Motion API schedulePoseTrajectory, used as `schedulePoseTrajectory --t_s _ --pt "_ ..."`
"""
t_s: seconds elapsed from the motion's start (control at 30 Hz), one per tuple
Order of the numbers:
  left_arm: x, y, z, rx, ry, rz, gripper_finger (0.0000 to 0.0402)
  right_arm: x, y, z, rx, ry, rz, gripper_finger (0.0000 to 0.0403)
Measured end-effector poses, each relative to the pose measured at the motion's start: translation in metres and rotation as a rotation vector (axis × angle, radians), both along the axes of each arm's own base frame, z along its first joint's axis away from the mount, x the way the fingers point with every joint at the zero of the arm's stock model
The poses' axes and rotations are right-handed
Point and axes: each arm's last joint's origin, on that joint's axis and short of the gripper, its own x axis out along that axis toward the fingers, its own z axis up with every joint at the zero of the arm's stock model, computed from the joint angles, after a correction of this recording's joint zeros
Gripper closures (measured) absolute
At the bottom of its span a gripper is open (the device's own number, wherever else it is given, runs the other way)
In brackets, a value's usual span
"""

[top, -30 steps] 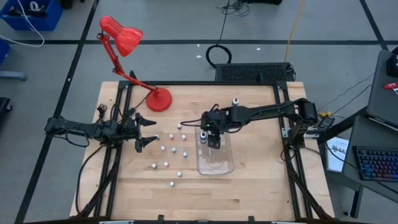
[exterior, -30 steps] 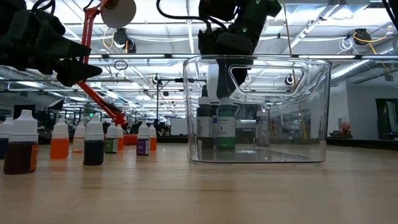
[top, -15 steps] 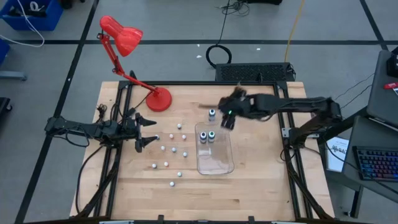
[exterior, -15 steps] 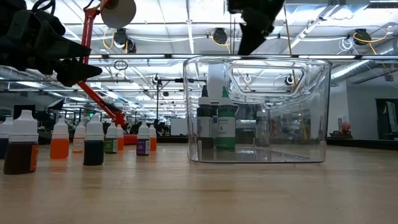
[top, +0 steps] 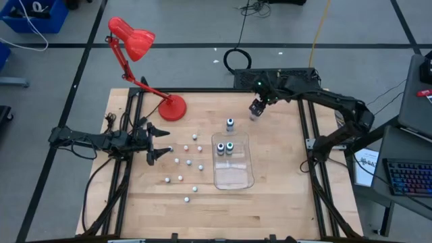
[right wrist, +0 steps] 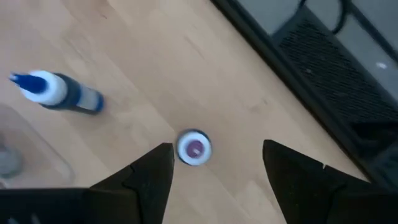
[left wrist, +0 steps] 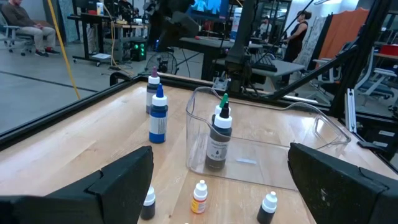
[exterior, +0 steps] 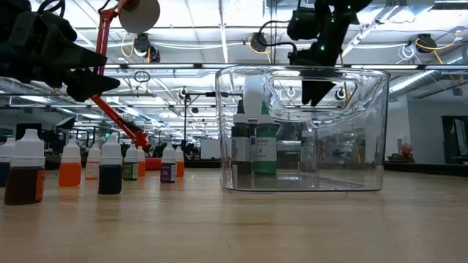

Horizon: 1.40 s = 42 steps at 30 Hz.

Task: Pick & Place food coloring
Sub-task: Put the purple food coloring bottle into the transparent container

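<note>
Overhead layout of the wooden table (top: 270, 202). The clear tray (top: 234, 177) sits at centre; two upright food coloring bottles (top: 225, 148) stand inside its 12 o'clock end, one with a green tip (left wrist: 219, 134). A blue-tipped bottle (top: 230, 124) stands on the table just beyond the tray at 12 o'clock, and a pale-topped bottle (right wrist: 194, 149) stands farther out toward 1 o'clock. The right gripper (top: 256, 108) hangs directly above that pale-topped bottle, its fingers (right wrist: 144, 177) released and spread to either side, grasping nothing. The small whitish bottles (top: 187, 162) lie scattered at 9 o'clock from the tray. The left gripper (top: 160, 143) waits at the table's 9 o'clock edge, fingers (left wrist: 118, 180) parted wide, empty. A red desk lamp (top: 138, 54) stands at 11 o'clock.
</note>
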Motion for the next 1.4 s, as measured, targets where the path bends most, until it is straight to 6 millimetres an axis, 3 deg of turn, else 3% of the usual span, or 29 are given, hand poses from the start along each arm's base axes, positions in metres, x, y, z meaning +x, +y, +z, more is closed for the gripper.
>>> schedulePoseTrajectory --t_s 0.17,0.3,0.6,1.4 --pt "0.0 0.0 0.0 0.0 0.0 0.0 0.0036 -0.004 -0.006 -0.017 0.009 -0.001 -0.003 0.0166" --pt "0.0 0.0 0.0 0.0 0.0 0.0 0.0036 -0.005 -0.001 -0.031 0.082 -0.011 0.032 0.0165" --pt "0.0 0.0 0.0 0.0 0.0 0.0 0.0036 -0.008 0.003 -0.062 0.076 -0.014 0.039 0.0165" --pt "0.0 0.0 0.0 0.0 0.0 0.0 0.0036 0.002 -0.004 -0.073 0.04 -0.047 0.056 0.0165"
